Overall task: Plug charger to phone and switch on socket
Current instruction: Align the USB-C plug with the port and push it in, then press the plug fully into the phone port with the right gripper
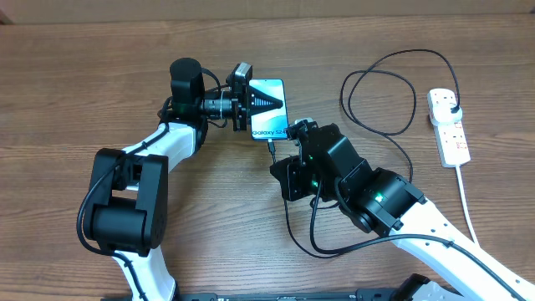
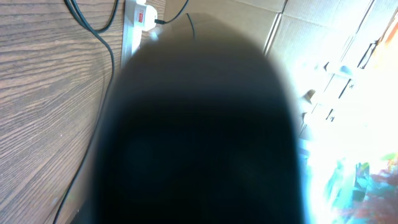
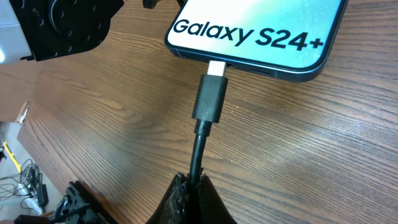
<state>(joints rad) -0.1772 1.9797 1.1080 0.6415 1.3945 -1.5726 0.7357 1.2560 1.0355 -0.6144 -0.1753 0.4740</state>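
Note:
The phone (image 1: pixel 269 107) is held above the table with its blue-teal screen up, "Galaxy S24+" printed near its near end (image 3: pixel 249 31). My left gripper (image 1: pixel 243 105) is shut on the phone's left edge; in the left wrist view the phone (image 2: pixel 199 137) is a dark blur in the middle of the frame. My right gripper (image 3: pixel 196 186) is shut on the black charger cable just behind the connector (image 3: pixel 211 98). The connector's metal tip is at the phone's port, with part of it still showing. The cable loops (image 1: pixel 378 84) to a black plug (image 1: pixel 450 102) in the white socket (image 1: pixel 451 134).
The socket's thick white cord (image 1: pixel 465 196) runs toward the front right edge. The charger cable (image 1: pixel 292 226) also trails under my right arm. The socket (image 2: pixel 132 28) and cable (image 2: pixel 93 25) show at the top left of the left wrist view.

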